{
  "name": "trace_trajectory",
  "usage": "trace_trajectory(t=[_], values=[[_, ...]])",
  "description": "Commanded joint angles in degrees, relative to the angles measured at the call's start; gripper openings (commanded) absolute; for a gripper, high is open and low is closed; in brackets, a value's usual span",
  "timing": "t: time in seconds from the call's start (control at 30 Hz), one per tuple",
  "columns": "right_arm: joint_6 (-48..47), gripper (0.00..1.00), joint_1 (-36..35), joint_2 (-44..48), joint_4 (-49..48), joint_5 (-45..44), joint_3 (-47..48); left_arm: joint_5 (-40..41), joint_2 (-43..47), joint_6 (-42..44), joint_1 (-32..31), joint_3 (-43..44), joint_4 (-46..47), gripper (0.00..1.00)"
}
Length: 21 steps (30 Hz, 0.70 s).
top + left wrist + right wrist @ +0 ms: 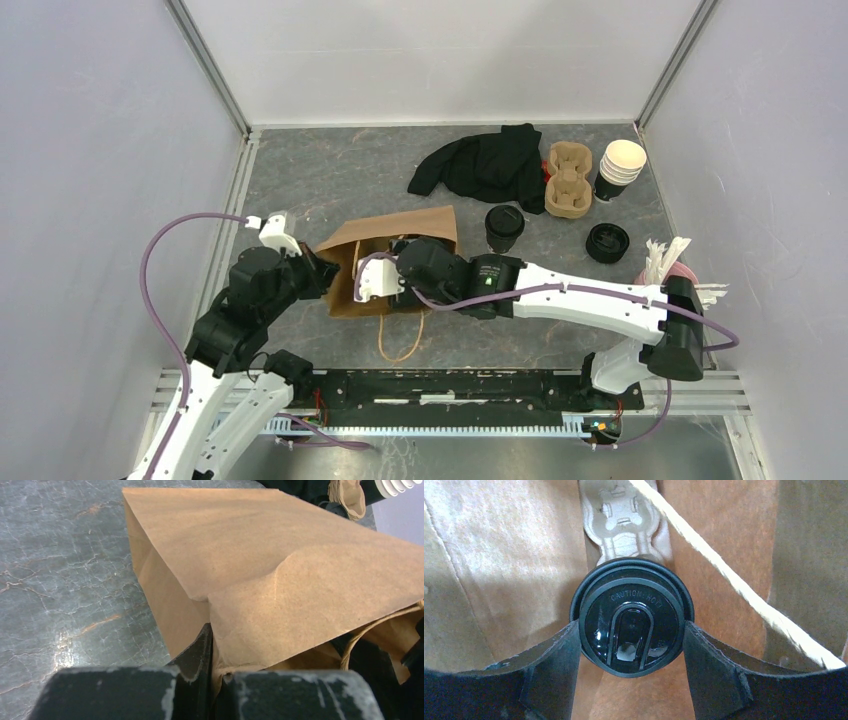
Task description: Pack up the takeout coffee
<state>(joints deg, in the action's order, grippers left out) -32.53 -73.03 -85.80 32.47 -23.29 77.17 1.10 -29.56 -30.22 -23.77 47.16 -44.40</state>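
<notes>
A brown paper bag (pixel 400 232) lies on its side, mouth toward the arms. My left gripper (pixel 322 274) is shut on the bag's edge; in the left wrist view the paper (pixel 280 565) is pinched between the jaws (pixel 217 675). My right gripper (pixel 385 274) reaches into the bag mouth. In the right wrist view it (pixel 630 640) is shut on a lidded black coffee cup (pixel 631 605), fingers against both sides of the lid, in front of a pulp cup carrier (pixel 619 520) deep in the bag. The second lidded cup (pixel 503 228) stands on the table right of the bag.
A black cloth (pixel 485 160) lies at the back. Beside it are a stack of pulp carriers (pixel 567 180) and a stack of lidless cups (pixel 620 168). A loose black lid (pixel 607 242) and wrapped straws (pixel 668 262) are at the right. The bag's twine handle (pixel 400 340) trails toward the front.
</notes>
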Motion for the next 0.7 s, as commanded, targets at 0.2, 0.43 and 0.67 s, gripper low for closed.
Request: trace_trajectory(t=[0.2, 0.43, 0.67], values=[[-7.3, 0.00, 3.3, 0.9, -7.6, 0.6, -2.6, -4.4, -0.5, -3.1, -0.2, -0.4, -0.3, 0.07], [-18.4, 0.00, 6.5, 0.4, -12.2, 6.1, -6.5, -4.8, -2.0, -1.2, -0.2, 1.6, -0.2, 0.07], [-24.3, 0.00, 11.0, -0.9, -13.2, 12.5, -6.2, -5.1, -3.1, 1.1, -0.2, 3.7, -0.6, 0.07]])
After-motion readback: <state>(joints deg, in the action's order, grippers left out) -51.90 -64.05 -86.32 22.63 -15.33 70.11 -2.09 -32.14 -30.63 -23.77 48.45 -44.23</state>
